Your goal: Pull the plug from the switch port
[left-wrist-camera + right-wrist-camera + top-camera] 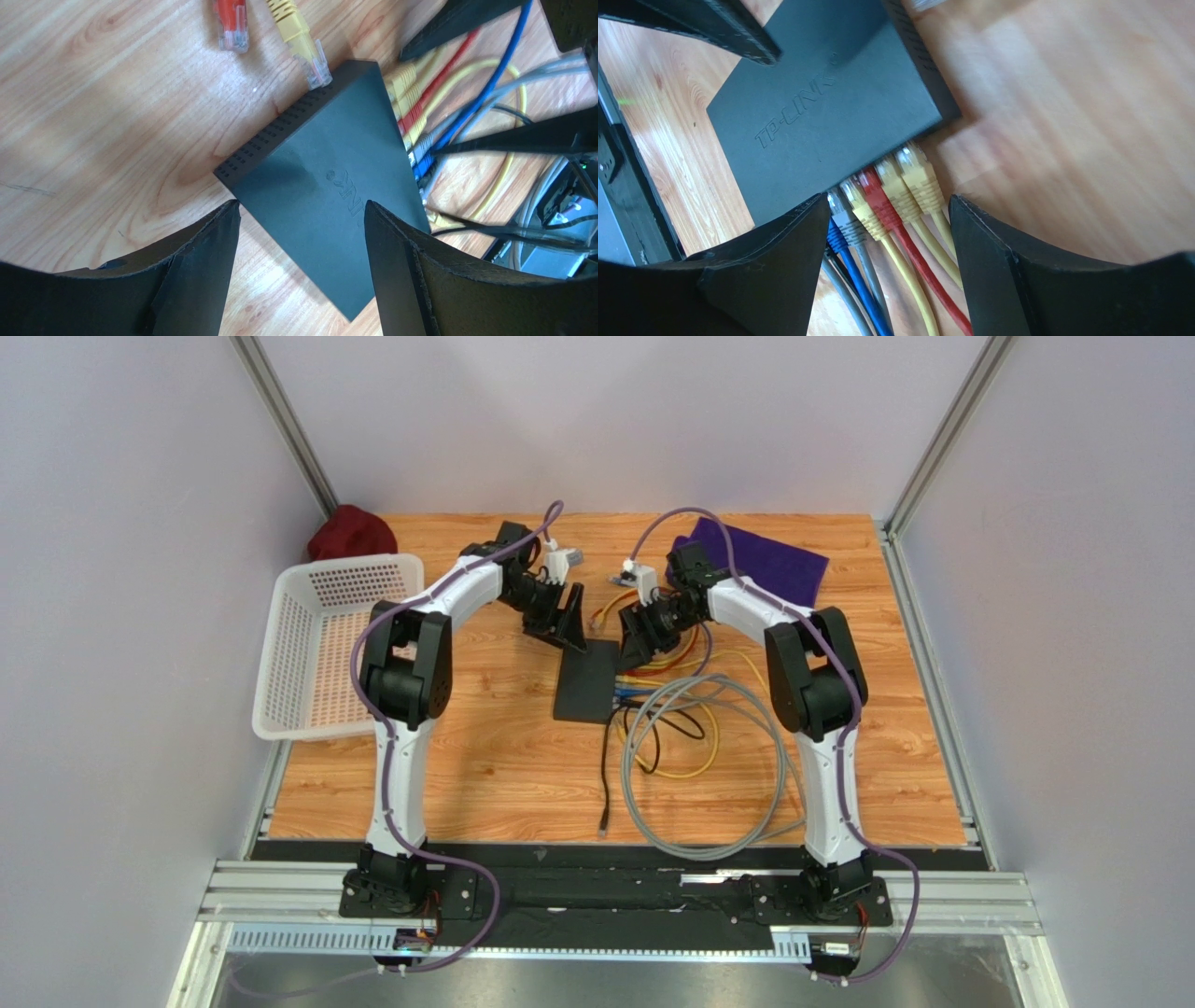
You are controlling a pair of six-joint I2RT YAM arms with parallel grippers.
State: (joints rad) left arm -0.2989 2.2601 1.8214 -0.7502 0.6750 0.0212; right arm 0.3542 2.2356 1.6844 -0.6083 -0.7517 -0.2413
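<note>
The switch (pixel 586 682) is a flat matte-black box lying on the wooden table between both arms. Several plugs sit in a row in its ports: two yellow ones (pixel 922 175), a red one (pixel 878 192), another yellow one (pixel 859 206), a grey one (pixel 842 213) and a blue one (pixel 835 238). My right gripper (pixel 889 199) is open and straddles this row of plugs just to the right of the switch (pixel 829 119), with no finger visibly pressing on one. My left gripper (pixel 302 204) is open above the switch (pixel 323 189), near its far end.
A loose orange-red plug (pixel 230 24) and a loose yellow plug (pixel 302 42) lie beside the switch's vented side. Grey cable coils (pixel 701 770) spread toward the near edge. A white mesh basket (pixel 337 644) stands left, a purple cloth (pixel 751 557) far right, a red cloth (pixel 351 532) far left.
</note>
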